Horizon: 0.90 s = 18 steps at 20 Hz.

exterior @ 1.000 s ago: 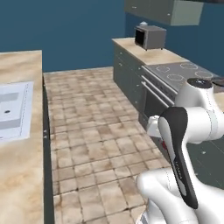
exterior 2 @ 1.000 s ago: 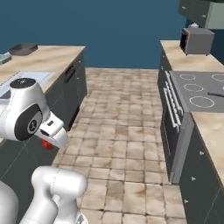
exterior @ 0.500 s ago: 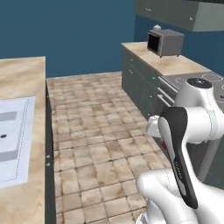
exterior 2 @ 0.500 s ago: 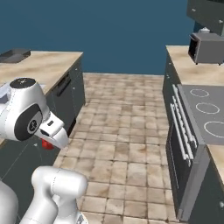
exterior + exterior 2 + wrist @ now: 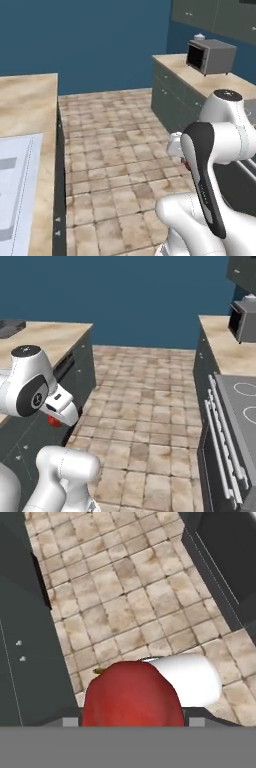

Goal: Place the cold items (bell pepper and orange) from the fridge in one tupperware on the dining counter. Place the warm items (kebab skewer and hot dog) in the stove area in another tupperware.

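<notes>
So the base has driven forward since a second ago, stove sliding off and the microwave (image 5: 210,56) closer, while the claw (image 5: 131,724) sits clamped on the red bell pepper (image 5: 131,697) over the floor, probably mid-haul toward the dining tabletop.

Red bell pepper (image 5: 131,694), beige-brown tiled floor (image 5: 125,607)

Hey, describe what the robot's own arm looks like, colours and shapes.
The white arm is built of glossy rounded segments with bulbous joints. A dark band runs along one link, and dark circular caps mark the joints. No loose cables show.
</notes>
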### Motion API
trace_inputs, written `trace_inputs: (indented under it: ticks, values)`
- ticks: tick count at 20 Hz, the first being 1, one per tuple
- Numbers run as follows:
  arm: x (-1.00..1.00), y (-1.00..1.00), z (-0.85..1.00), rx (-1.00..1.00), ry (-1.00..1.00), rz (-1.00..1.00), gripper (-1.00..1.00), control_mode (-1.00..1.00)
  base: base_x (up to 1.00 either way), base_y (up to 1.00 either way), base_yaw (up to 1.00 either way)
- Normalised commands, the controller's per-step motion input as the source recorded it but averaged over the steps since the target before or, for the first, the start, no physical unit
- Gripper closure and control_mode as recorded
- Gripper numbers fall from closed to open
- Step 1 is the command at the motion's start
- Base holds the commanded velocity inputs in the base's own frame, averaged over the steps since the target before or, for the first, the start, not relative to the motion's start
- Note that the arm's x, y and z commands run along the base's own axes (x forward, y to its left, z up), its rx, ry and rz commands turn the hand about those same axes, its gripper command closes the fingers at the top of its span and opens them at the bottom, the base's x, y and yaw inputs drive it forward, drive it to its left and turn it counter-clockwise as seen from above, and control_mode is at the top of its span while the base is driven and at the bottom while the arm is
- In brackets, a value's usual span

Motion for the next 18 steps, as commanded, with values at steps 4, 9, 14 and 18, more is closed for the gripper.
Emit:
trace_inputs:
  ticks: [4,9,14,18]
  values:
    - [0.0,0.0,0.0,0.0,0.0,0.0,1.0,1.0,1.0,-0.16,0.08]
    - [0.0,0.0,0.0,0.0,0.0,0.0,1.0,1.0,1.0,-0.2,0.06]
    - [0.0,0.0,0.0,0.0,0.0,0.0,1.0,1.0,1.0,-0.24,0.07]
    - [0.0,0.0,0.0,0.0,0.0,0.0,1.0,1.0,1.0,-0.18,0.07]
